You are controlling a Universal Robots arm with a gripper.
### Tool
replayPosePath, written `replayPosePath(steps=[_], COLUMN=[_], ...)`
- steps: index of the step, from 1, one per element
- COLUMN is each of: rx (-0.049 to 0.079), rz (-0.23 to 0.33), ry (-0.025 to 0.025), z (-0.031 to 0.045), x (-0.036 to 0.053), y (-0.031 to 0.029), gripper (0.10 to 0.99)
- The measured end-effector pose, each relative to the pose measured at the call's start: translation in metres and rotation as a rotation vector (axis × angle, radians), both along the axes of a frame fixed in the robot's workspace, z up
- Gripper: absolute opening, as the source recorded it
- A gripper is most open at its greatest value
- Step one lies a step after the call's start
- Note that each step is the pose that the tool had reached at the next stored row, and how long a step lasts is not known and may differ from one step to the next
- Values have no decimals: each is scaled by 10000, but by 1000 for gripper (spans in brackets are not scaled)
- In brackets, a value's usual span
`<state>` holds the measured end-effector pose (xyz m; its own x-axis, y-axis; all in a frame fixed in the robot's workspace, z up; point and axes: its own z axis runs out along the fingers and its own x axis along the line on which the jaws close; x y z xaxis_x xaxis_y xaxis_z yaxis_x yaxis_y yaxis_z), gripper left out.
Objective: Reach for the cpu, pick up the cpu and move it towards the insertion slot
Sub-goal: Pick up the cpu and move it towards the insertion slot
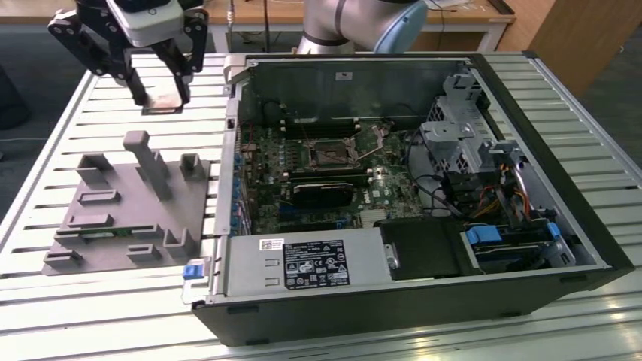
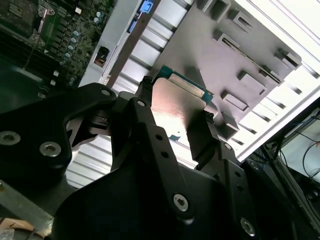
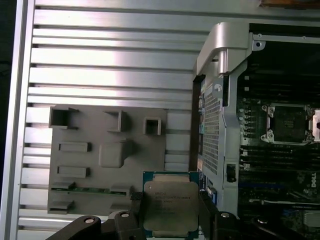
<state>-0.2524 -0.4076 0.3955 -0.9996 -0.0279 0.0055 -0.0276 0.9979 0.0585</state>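
My gripper [image 1: 162, 98] is shut on the cpu [image 1: 161, 100] and holds it in the air above the slatted table, beyond the grey fixture and at the exterior view's left of the open computer case. In both wrist views the cpu [image 3: 170, 206] [image 2: 181, 100] is a flat silvery square with a green rim, clamped at two opposite edges by the black fingers [image 2: 144, 112]. The insertion slot [image 1: 329, 154] is a dark square socket with a metal frame on the green board inside the case. In the first wrist view, the slot [image 3: 290, 123] lies well away from the cpu.
A grey plastic fixture [image 1: 131, 203] with blocks and pegs lies on the slatted table [image 1: 110, 316], below the gripper. The case's metal side wall [image 3: 220, 100] stands between the cpu and the board. A black card [image 1: 321, 192], cables and drive bays [image 1: 482, 173] crowd the case.
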Motion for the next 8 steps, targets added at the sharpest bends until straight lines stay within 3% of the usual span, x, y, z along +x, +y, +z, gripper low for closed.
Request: replayPosePath(steps=[8], rx=[0], rz=[0], ry=[0], z=[0], x=[54], y=[0], gripper=[529])
